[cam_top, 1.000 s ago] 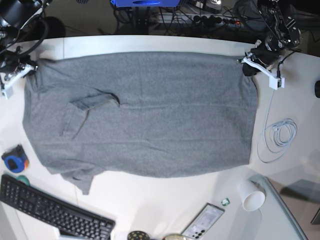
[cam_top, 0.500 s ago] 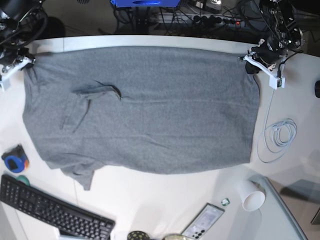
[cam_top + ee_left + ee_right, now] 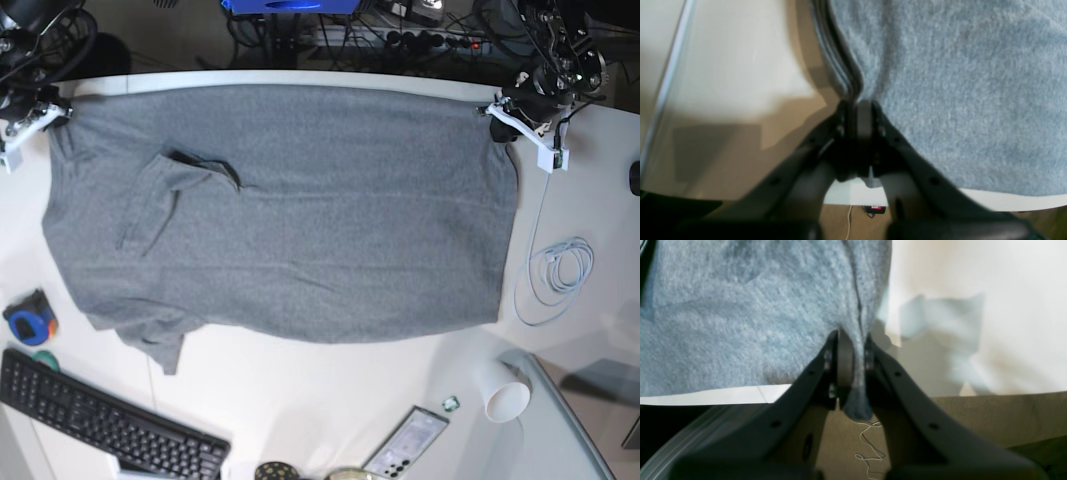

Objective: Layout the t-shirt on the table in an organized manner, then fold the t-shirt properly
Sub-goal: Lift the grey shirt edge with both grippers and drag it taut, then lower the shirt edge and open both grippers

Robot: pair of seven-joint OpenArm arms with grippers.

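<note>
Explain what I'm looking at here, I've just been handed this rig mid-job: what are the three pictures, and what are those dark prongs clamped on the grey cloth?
The wide picture looks down on the table from above. The other two come from cameras on each arm's wrist, looking along its tool. The prongs are the tools. The left tool, at the wide picture's right, is shut on one far corner of the t-shirt. The right tool, at its left, is shut on the other far corner. The shirt lies spread, with a folded-over sleeve. Around it lie a keyboard, a paper cup, a phone and a white cable.
</note>
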